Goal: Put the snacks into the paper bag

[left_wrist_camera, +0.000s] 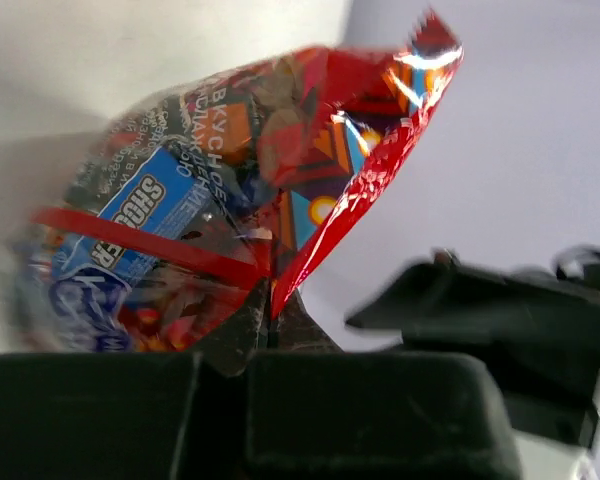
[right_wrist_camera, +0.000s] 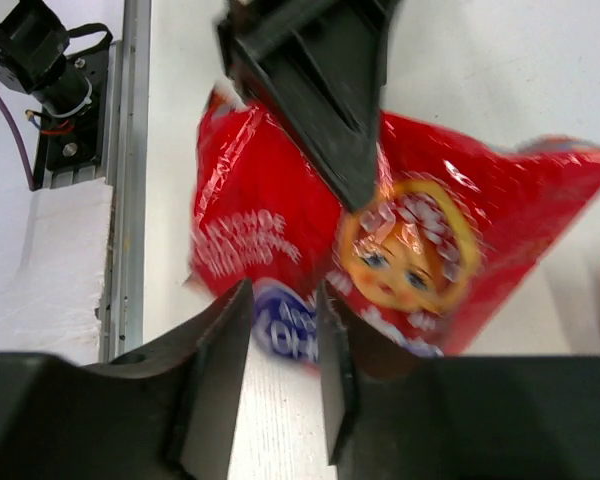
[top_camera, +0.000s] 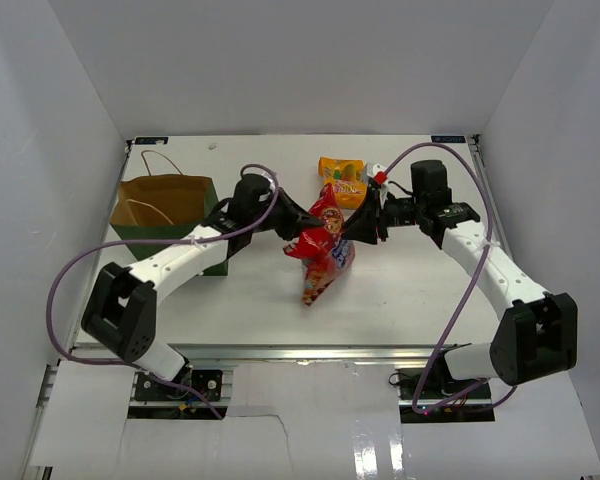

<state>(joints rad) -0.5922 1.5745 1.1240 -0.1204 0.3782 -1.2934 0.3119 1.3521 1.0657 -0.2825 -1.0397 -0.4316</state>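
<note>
Paper bag [top_camera: 138, 234] stands upright at the table's [top_camera: 430, 295] far-left corner, mouth open upward. Inside, only brown kraft and one thin handle loop show; the other loop lies behind the bag. The left forearm crosses just in front of its green wall.

Chip bag [top_camera: 325, 250] hangs mid-table, lifted off the surface, well right of the paper bag, lower end pointing at the near edge. Left gripper [top_camera: 298, 232] is on its left side, right gripper [top_camera: 363, 226] on its right side, the arms meeting from opposite sides.

Left wrist view: left gripper [left_wrist_camera: 270, 325] is pinched tight on the chip bag's [left_wrist_camera: 200, 220] crimped seam, fingers together with the foil between them. One right finger [left_wrist_camera: 460, 305] sits just beside that seam.

Right wrist view: right gripper [right_wrist_camera: 283, 335] has a narrow gap between its fingers and the chip bag [right_wrist_camera: 430, 230] shows through it, blurred; can't tell whether they clamp it. Left gripper [right_wrist_camera: 358, 190] bites the bag's top.

Orange pouch [top_camera: 342, 180] lies on the table behind the chip bag, near the right gripper.

Open white table lies right of and in front of the chip bag; enclosure walls stand at left, right and back.
</note>
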